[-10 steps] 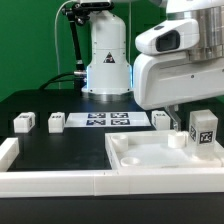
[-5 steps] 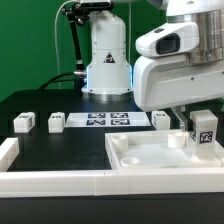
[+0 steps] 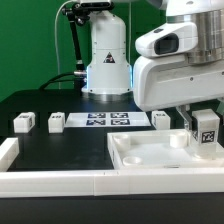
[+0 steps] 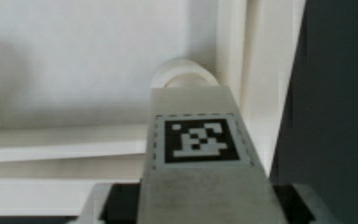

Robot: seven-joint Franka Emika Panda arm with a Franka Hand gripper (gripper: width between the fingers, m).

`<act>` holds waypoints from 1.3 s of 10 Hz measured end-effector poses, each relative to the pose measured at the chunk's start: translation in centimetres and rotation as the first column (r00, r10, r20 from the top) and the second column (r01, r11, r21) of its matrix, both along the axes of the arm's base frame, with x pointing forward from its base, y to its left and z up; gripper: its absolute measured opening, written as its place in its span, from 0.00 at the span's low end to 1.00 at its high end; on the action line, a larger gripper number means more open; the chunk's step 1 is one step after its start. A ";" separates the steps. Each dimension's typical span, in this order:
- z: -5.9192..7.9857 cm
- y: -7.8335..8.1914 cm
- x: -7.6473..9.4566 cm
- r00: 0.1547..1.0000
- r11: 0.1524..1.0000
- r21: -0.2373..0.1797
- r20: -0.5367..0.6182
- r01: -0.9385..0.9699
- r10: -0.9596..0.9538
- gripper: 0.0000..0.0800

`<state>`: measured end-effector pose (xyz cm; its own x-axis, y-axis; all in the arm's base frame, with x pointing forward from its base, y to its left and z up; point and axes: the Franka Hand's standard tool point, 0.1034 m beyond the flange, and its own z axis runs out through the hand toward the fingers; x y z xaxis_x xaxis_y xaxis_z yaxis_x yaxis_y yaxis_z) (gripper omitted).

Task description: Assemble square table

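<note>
Square table slab (image 3: pixel 150 155) lies near, on the exterior view's right. At its far right corner the gripper (image 3: pixel 207 114) pinches one upright white leg (image 3: pixel 207 130) tight.

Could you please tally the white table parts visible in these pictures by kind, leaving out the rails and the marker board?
Legs: 4
Square tabletop: 1
Total: 5
</note>
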<state>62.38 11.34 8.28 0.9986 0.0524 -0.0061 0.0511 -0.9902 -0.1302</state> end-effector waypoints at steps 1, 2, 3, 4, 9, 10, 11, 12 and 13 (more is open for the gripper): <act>0.0 0.0 0.0 0.996 0.996 0.000 -0.003 0.089 -0.089 0.36; -0.1 -0.1 -0.2 0.973 0.974 0.001 0.006 0.229 -0.229 0.36; -0.1 -0.3 -0.5 0.938 0.938 0.005 0.006 0.346 -0.346 0.36; -0.1 -0.3 -0.6 0.907 0.907 0.005 0.003 0.421 -0.421 0.36; -0.2 -0.4 -0.7 0.611 0.612 -0.017 -0.050 0.790 -0.790 0.37; -0.2 -0.2 -0.8 0.547 0.549 -0.023 -0.057 0.836 -0.835 0.37; -0.2 0.2 -0.8 0.444 0.447 -0.033 -0.074 0.894 -0.893 0.37; -0.2 0.5 -0.8 0.350 0.355 -0.038 -0.096 0.934 -0.932 0.37; -0.3 0.5 -0.7 0.276 0.282 -0.043 -0.112 0.958 -0.955 0.37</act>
